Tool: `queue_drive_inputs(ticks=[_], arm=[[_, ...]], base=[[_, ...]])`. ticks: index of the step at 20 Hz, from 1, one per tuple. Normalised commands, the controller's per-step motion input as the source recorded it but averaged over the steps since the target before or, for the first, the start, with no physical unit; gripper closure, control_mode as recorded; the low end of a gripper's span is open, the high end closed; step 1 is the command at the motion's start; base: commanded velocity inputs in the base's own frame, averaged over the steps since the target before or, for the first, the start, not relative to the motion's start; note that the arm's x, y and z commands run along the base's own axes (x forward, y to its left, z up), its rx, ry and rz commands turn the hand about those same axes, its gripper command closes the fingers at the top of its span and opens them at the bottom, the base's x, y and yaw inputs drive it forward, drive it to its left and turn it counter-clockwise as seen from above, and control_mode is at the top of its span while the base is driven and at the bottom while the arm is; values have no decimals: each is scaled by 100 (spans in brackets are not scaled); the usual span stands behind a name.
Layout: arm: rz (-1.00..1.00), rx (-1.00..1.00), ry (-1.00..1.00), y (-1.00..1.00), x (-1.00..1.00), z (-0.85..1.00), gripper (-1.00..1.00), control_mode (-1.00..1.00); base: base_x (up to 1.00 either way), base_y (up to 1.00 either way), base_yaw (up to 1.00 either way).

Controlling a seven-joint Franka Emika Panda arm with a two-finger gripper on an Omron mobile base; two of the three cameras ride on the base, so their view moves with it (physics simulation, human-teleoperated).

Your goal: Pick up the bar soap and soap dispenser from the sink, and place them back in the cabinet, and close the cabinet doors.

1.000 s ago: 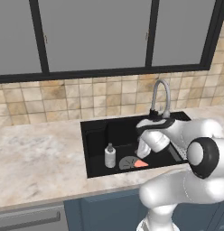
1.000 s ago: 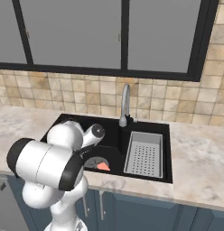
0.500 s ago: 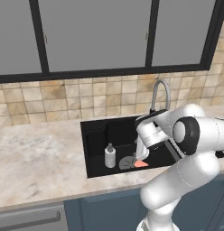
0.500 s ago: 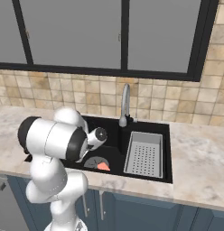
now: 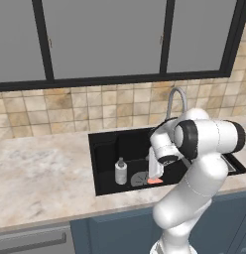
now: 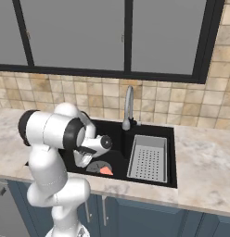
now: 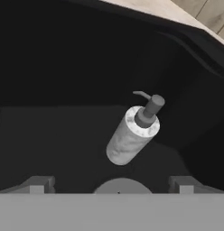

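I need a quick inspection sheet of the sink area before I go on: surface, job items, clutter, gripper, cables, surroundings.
Surface: marble-look counter around the black sink.
Job's things: soap dispenser upright on the sink floor, left part of the basin; bar soap flat beside the grey drain, partly behind the arm. Cabinet: blue fronts below the counter.
Clutter: grey perforated tray in the sink's right half.
Gripper: gripper low inside the basin, fingers wide apart, holding nothing, facing the dispenser.
Cables: nothing seen.
Surroundings: silver faucet, tiled backsplash, black-framed grey panes above, blue fronts below.
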Motion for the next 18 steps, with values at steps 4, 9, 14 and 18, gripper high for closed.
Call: queue_drive_inputs(ticks=[4,9,14,18], arm=[[8,4,0,0,23,0,-100,-100],[8,4,1,0,26,-4,-100,-100],[9,3,3,0,31,-18,-100,-100],[8,0,1,3,38,-30,-100,-100]], base=[[0,0,0],[0,0,0],[0,0,0],[0,0,0]])
